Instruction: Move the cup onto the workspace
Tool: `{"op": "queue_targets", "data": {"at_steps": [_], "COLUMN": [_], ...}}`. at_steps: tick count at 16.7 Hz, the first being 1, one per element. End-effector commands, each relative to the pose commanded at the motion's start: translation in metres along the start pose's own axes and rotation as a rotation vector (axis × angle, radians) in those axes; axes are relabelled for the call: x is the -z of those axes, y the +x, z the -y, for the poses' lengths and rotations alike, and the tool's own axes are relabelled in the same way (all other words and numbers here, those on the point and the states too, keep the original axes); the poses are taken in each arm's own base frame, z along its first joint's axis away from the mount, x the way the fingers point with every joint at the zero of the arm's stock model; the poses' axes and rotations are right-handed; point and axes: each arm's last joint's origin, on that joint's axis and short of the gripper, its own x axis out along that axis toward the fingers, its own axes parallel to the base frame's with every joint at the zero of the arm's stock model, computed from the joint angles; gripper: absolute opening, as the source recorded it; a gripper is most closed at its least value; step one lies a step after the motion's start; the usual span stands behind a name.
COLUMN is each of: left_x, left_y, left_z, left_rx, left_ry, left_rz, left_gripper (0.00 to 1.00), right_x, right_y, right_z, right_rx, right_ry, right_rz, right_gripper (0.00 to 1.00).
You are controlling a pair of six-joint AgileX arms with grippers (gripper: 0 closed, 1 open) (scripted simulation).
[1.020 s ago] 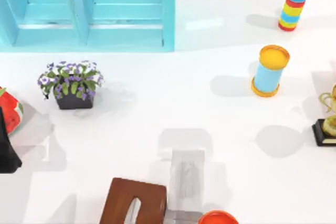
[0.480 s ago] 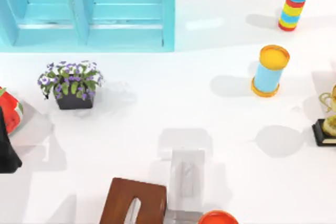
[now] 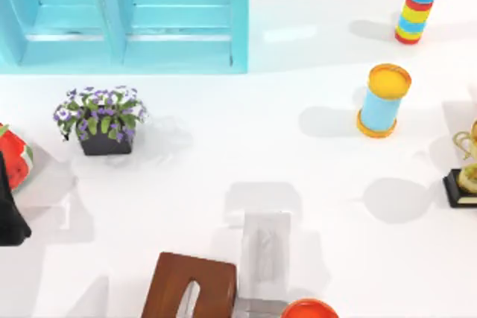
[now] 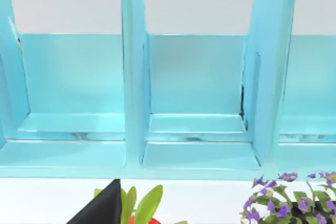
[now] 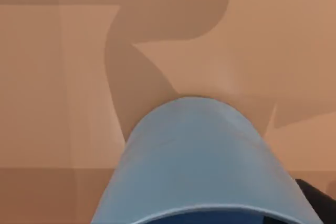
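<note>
The blue cup (image 5: 202,166) looms close in the right wrist view, its rim nearest the camera and its wall running away over a brown wooden surface (image 5: 58,77) crossed by shadows. A dark piece of my right gripper (image 5: 316,199) shows beside the cup's wall. The workspace (image 3: 216,150), a glossy white tabletop, spreads across the top view. My left arm (image 3: 9,217) stays parked at the table's left edge, facing the turquoise cabinet (image 4: 197,103).
On the tabletop stand a flower pot (image 3: 102,121), a light-blue cylinder with yellow ends (image 3: 383,100), a striped ring stack (image 3: 415,13), a trophy (image 3: 466,173), a brown board (image 3: 190,287) and an orange-red disc (image 3: 309,309). The cabinet (image 3: 127,13) spans the back left.
</note>
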Motion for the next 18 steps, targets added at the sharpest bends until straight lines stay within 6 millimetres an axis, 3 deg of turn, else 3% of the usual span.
{"op": "queue_targets", "data": {"at_steps": [8,10,13,18], "left_x": [0.000,0.000,0.000,0.000], "left_y": [0.000,0.000,0.000,0.000], "left_z": [0.000,0.000,0.000,0.000], "left_rx": [0.000,0.000,0.000,0.000], "left_ry": [0.000,0.000,0.000,0.000], "left_rz": [0.000,0.000,0.000,0.000], "left_gripper": [1.00,1.00,1.00,1.00], "right_x": [-0.001,-0.006,-0.012,-0.005], "right_y": [-0.001,-0.012,-0.041,-0.092], "right_z": [0.000,-0.008,-0.036,-0.093], "right_rx": [0.002,0.007,0.001,-0.002], "right_ry": [0.000,0.000,0.000,0.000], "right_rz": [0.002,0.009,0.000,-0.007], "right_gripper": [0.00,0.00,0.00,0.00]}}
